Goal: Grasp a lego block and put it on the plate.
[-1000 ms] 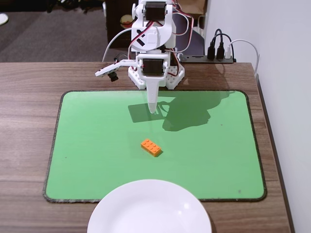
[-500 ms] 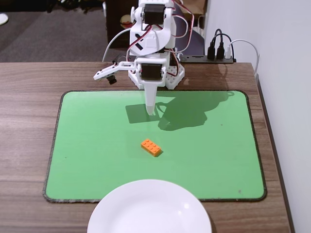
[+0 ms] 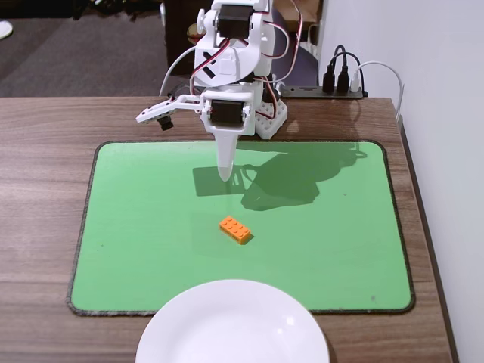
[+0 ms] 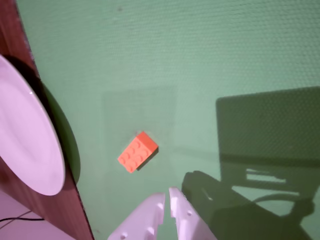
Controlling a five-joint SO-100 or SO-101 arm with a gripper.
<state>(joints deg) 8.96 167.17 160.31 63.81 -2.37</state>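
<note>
The orange lego block (image 3: 235, 229) lies flat on the green mat (image 3: 151, 227), near its middle, apart from everything. In the wrist view the block (image 4: 137, 151) lies just ahead of the fingertips. The white plate (image 3: 232, 324) sits at the table's front edge, overlapping the mat's front border; in the wrist view its rim (image 4: 30, 145) shows at the left. My white gripper (image 3: 225, 175) points down above the mat, behind the block, its jaws nearly together with only a thin slit and nothing between them (image 4: 167, 195).
The arm's white base (image 3: 265, 113) stands at the mat's back edge. A power strip with plugs and cables (image 3: 340, 83) lies behind at the right. The wooden table (image 3: 45, 151) surrounds the mat; its right edge borders a white wall.
</note>
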